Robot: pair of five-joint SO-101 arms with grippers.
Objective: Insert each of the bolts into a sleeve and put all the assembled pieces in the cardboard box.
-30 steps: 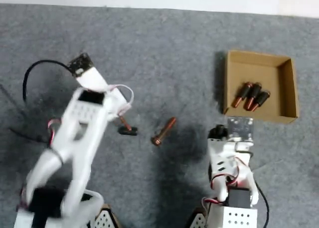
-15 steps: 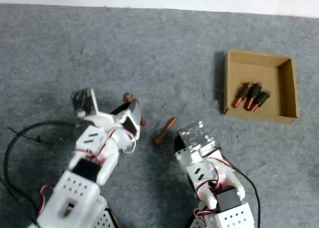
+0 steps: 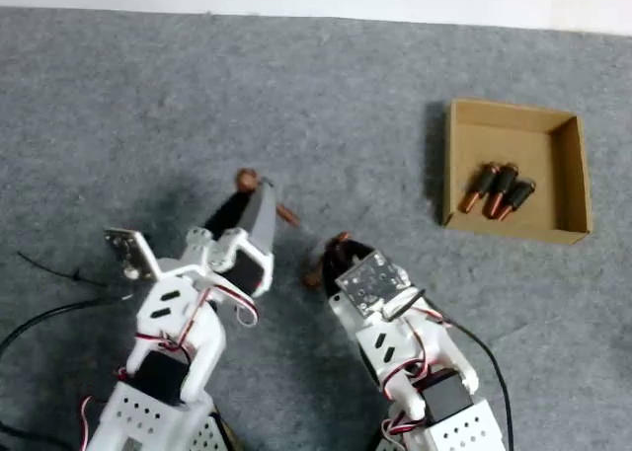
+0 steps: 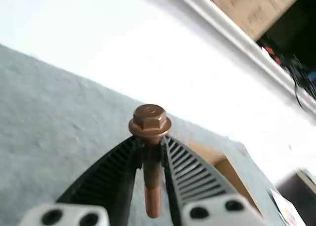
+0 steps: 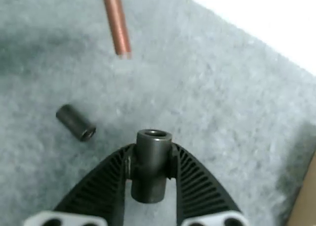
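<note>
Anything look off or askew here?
Nothing stands out: left gripper holds a bolt, right gripper holds a sleeve squarely, a spare sleeve lies on the carpet, and three assembled pieces lie side by side inside the cardboard box.

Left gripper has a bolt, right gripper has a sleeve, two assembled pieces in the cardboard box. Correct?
One error: the cardboard box holds three assembled pieces, not two, as the high view shows. The left gripper does hold a bolt and the right gripper a sleeve.
</note>
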